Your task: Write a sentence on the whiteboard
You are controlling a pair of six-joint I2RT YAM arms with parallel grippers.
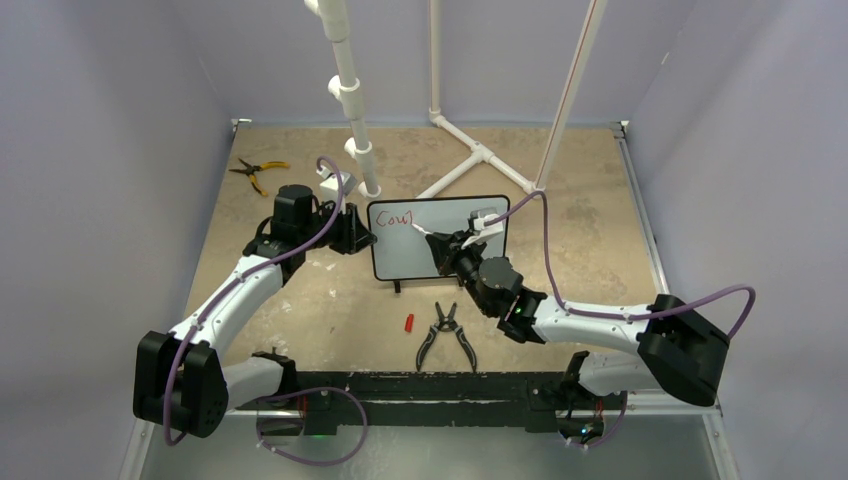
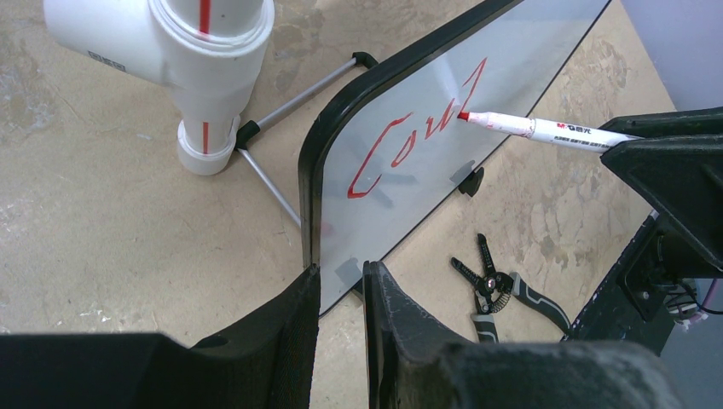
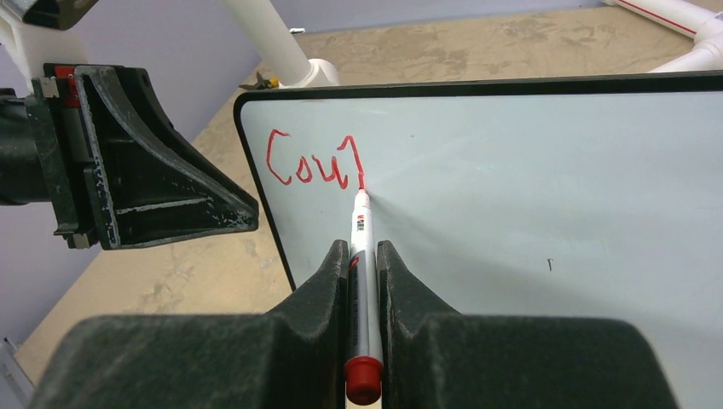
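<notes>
The whiteboard [image 1: 425,262] stands upright on its feet mid-table. It also shows in the left wrist view [image 2: 443,128] and the right wrist view [image 3: 529,213]. The sentence [image 1: 396,218] reads only "Cour" in red at the board's upper left [image 2: 401,153] [image 3: 311,160]. My right gripper [image 3: 362,251] [image 1: 445,245] is shut on a white marker [image 3: 361,247] [image 2: 554,129], whose red tip touches the board at the last letter. My left gripper [image 2: 341,273] [image 1: 355,232] is just beside the board's left edge, part shut, not gripping it.
Black-handled wire strippers [image 1: 446,335] [image 2: 503,290] and a red marker cap [image 1: 409,323] lie in front of the board. Yellow pliers [image 1: 255,172] lie at the far left. A white PVC post [image 1: 350,100] [image 2: 205,60] stands behind the board's left end, and PVC pipes [image 1: 480,155] lie behind it.
</notes>
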